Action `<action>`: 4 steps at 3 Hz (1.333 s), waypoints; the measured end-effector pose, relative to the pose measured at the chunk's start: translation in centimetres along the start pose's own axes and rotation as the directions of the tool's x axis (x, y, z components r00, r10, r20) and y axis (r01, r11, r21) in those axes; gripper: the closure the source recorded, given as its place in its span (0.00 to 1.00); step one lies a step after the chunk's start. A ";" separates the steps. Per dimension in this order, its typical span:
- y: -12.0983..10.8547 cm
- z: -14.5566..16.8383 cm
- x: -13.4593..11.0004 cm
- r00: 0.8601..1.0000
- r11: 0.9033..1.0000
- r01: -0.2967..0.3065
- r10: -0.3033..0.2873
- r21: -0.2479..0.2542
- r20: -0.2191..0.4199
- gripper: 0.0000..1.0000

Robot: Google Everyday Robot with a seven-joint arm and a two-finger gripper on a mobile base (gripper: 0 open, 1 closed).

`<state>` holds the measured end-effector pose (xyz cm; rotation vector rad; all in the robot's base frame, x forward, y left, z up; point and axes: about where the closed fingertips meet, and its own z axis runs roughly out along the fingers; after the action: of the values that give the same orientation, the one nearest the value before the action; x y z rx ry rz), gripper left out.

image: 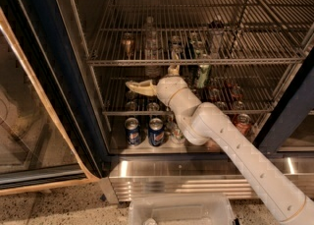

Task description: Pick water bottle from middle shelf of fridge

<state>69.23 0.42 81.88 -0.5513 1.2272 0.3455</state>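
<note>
The water bottle (150, 40), clear with a pale cap, stands upright on the middle shelf (196, 62) of the fridge (59, 71), among glass jars and cans. My gripper (150, 75) is just below the front rail of the shelf above and a little in front of the bottle. It is open: one finger (140, 87) points left and the other (172, 69) points up towards the rail. It holds nothing. A green-and-white bottle (202, 75) stands on the same shelf, right of my wrist.
Two blue cans (132, 130) (155, 130) stand on the fridge floor, and a red can (243, 122) at the right. The open glass door (29, 121) is at the left and a dark frame post (289, 111) at the right. A clear bin (181, 210) sits below the steel base strip (162, 175).
</note>
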 end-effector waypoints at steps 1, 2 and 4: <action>0.3 0.5 0.0 1.000 1.000 0.000 0.000 -0.014 0.010 0.00; 0.7 1.7 -0.2 0.999 1.000 0.013 -0.012 -0.027 0.047 0.00; 0.1 3.7 0.4 0.998 1.000 -0.014 0.014 -0.006 0.066 0.00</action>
<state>72.20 2.54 82.33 -0.5319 1.1667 0.3763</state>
